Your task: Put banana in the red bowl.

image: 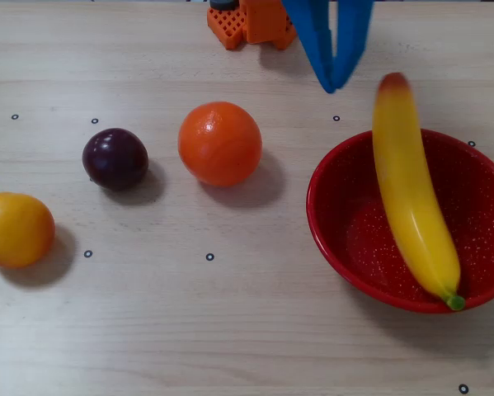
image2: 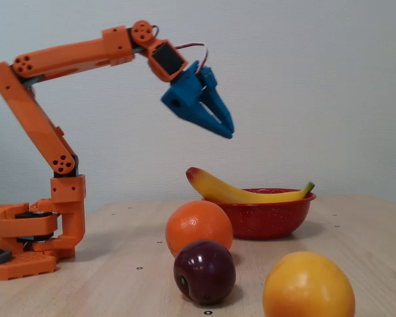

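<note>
The yellow banana (image: 411,198) lies across the red bowl (image: 321,206) at the right of the overhead view. Its orange-red tip sticks out over the far rim and its green stem rests on the near rim. In the fixed view the banana (image2: 237,193) rests along the top of the red bowl (image2: 264,218). My blue gripper (image: 333,82) is up in the air, above and behind the bowl, touching nothing. Its fingers meet at the tips with nothing between them. The fixed view shows the gripper (image2: 229,131) high above the banana's red tip, pointing down to the right.
An orange ball (image: 220,143), a dark plum (image: 115,158) and a round yellow-orange fruit (image: 16,228) sit in a row left of the bowl. The arm's orange base (image: 255,21) stands at the table's far edge.
</note>
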